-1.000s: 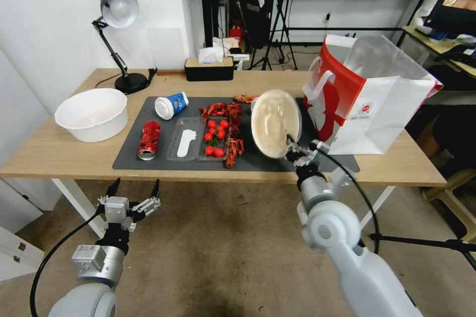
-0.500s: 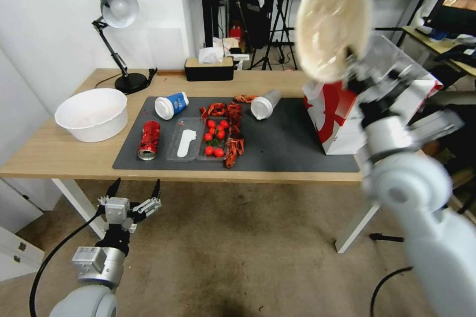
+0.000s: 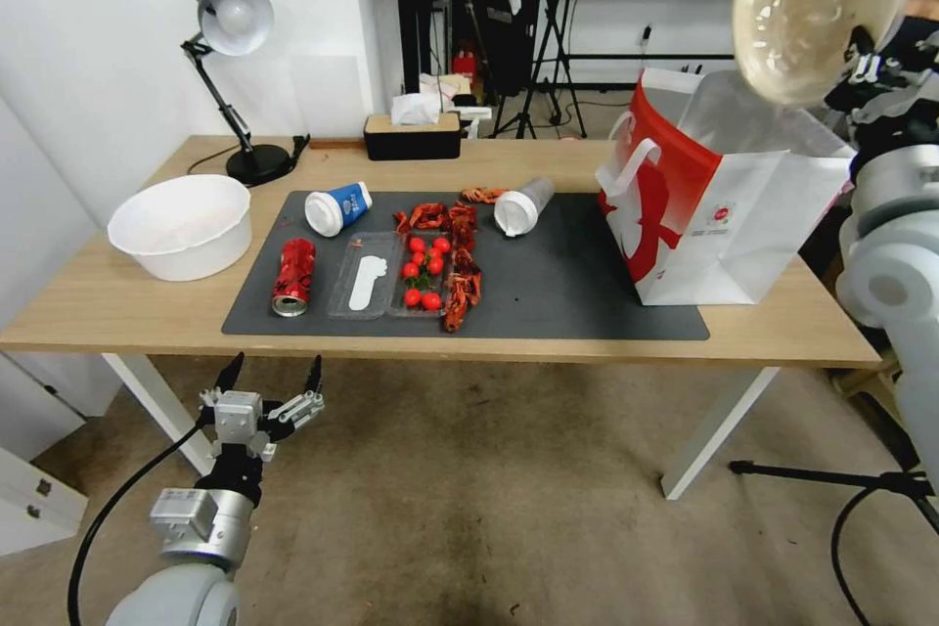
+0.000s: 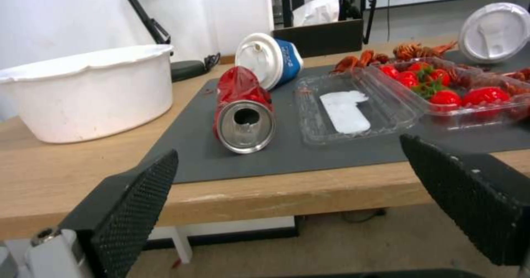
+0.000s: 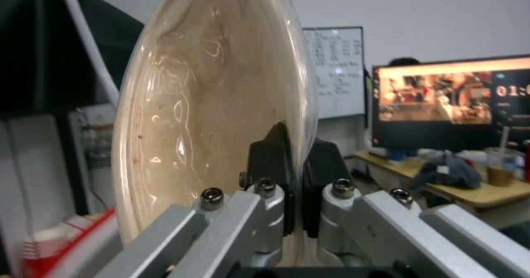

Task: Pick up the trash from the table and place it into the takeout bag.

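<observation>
The right end effector (image 5: 292, 195) is clamped on the rim of the round beige lidded bowl (image 3: 820, 8), its two dark fingers (image 5: 271, 154) pinching the edge from either side. The bowl is held on edge, its flat face turned roughly toward the head camera, high above the worktop (image 3: 117, 303) and above the far right corner of the takeout bag (image 3: 729, 205). What matters for the drop is that the bag's open mouth lies below the bowl and a little toward the robot's left. Its opening is long front to back but narrower across, so my judgement is that the disc's broad face should run along the mouth's length for the bowl to slip in edgewise. The rest of the trash lies on the grey mat (image 3: 577, 293): the red drink can (image 3: 293, 276) on its side, the blue-and-white paper cup (image 3: 337, 208) and the clear plastic cup (image 3: 522, 205) tipped over. The left end effector (image 3: 269, 381) hangs parked in front of the worktop's near edge, fingers spread, nearest the can.
</observation>
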`<state>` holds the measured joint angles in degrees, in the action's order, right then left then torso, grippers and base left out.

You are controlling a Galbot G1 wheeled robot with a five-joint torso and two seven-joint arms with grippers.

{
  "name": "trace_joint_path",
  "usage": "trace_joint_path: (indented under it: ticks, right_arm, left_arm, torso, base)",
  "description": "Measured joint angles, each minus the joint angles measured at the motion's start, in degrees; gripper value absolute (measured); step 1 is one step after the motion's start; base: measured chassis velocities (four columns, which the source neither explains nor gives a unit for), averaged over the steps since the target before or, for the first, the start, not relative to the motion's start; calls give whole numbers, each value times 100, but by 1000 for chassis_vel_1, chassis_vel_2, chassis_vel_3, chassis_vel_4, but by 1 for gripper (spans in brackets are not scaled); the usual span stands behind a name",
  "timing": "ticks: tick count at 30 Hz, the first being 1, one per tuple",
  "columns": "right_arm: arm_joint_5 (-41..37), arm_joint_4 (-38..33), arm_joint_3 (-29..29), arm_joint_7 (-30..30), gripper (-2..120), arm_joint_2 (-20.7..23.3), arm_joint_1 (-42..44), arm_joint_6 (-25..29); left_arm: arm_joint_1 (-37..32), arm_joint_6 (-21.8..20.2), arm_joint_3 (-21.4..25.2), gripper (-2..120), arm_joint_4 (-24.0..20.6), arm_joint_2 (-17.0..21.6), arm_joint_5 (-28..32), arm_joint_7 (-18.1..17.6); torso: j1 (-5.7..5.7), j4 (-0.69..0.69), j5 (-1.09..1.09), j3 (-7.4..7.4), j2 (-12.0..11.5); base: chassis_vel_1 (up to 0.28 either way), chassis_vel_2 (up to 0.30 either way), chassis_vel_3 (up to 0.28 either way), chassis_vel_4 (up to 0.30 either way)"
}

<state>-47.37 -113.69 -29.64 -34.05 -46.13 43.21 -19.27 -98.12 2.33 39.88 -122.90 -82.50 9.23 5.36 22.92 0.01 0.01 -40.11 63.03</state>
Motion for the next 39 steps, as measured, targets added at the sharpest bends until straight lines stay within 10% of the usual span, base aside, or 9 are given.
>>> trace_joint_path:
  ticks: [11, 23, 39]
  right_arm:
    - [168, 429, 244, -16, 1, -43, -111, -243]
    - [149, 412, 249, 8, 44, -47, -96, -275]
    - [-962, -1016, -94, 1417, 99, 68, 648, 1116]
  left_arm:
    - [-8, 11, 16, 100, -28, -13, -2, 1]
    - [3, 8, 14, 100, -29, -1, -4, 12]
    - [-1, 5, 45, 100, -39, 29, 19, 17]
  torso:
    - [-1, 0, -1, 0, 0]
    - [-2, -1, -1, 0, 0]
    - [-1, -1, -1, 1, 0]
  base:
    - [0, 0, 0, 0]
    - [0, 0, 0, 0]
    - [0, 0, 0, 0]
